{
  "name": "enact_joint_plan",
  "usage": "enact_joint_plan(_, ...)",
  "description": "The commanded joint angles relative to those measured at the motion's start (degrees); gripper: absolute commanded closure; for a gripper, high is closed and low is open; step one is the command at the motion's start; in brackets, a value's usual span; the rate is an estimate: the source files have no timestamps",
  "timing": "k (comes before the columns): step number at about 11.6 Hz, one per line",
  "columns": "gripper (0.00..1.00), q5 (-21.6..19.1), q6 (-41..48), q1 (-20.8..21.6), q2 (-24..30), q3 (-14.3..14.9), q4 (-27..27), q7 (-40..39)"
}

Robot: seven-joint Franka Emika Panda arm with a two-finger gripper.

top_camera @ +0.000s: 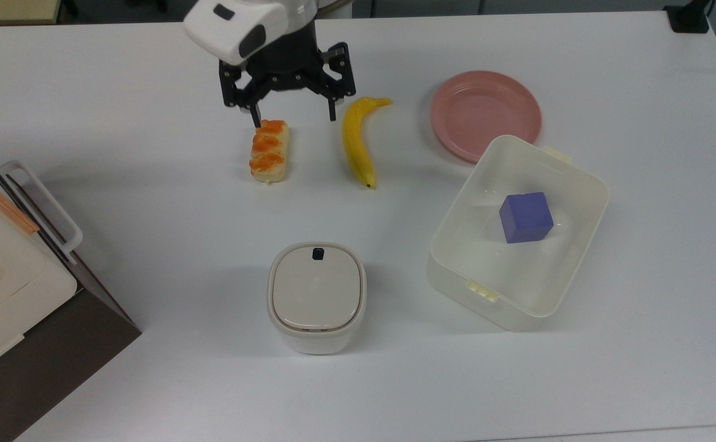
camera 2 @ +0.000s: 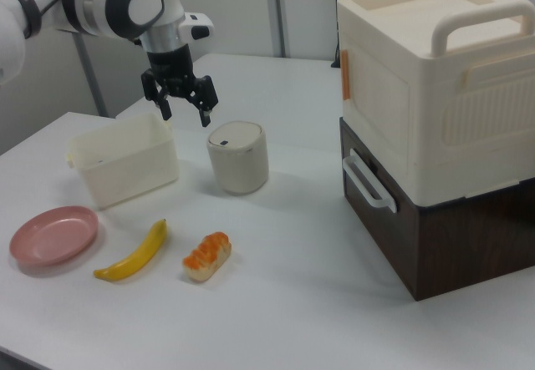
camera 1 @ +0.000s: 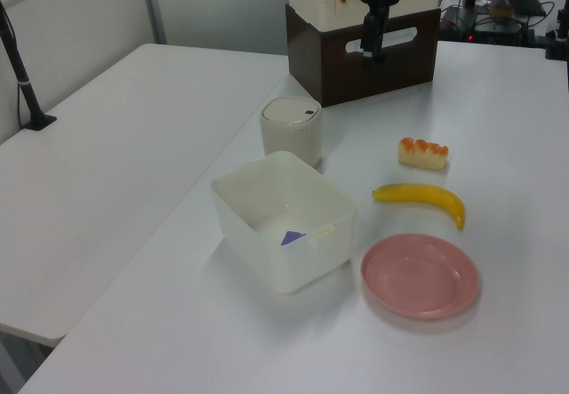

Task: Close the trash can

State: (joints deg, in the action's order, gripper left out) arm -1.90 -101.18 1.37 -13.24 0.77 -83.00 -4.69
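Basically done: trash can [top_camera: 316, 298] lid [top_camera: 315, 291] flat, flush with rim, dark button [top_camera: 318, 253] visible at top view's upper edge. Sits mid-table [top_camera: 149, 215], between brown-and-cream storage box [top_camera: 20, 294] and translucent tub [top_camera: 517, 236] holding blue cube [top_camera: 525, 217]. Nothing left except clearing away. Gripper [top_camera: 291, 118] spread wide, empty, pointing down, raised well apart from can, above bread [top_camera: 268, 151] and banana [top_camera: 358, 139].

1. A white table [top_camera: 118, 184] carries everything.
2. The trash can [top_camera: 316, 297], lid shut, stands near the top view's centre.
3. A translucent tub [top_camera: 579, 245] sits on the top view's right, a pink plate [top_camera: 486, 113] just beyond it.
4. A banana [top_camera: 357, 141] and an orange-topped pastry [top_camera: 268, 151] lie apart, side by side.
5. A brown and cream crate stack [top_camera: 20, 307] stands on the top view's left.
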Motion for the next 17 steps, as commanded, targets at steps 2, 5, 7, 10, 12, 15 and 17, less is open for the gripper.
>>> enact_joint_plan(2, 0.0, 1.02, 3.26, -0.84, 5.32, 0.28, -1.72, 3.46)
enact_joint_plan(5, 0.0, 0.93, 6.08, -2.69, 7.25, 0.46, -1.46, 5.57)
enact_joint_plan(7, 0.0, 0.93, 7.47, -2.87, 7.87, 0.46, -1.46, 5.66)
enact_joint_plan(10, 0.0, 1.45, 8.71, -2.87, 7.87, 0.46, -1.55, 6.19)
enact_joint_plan(12, 0.0, 1.55, 10.03, -2.87, 7.87, 0.37, -1.55, 6.19)
enact_joint_plan(15, 0.0, 1.55, 10.12, -2.87, 7.87, 0.37, -1.64, 6.28)
enact_joint_plan(17, 0.0, 1.55, 10.04, -2.87, 7.87, 0.37, -1.46, 6.28)
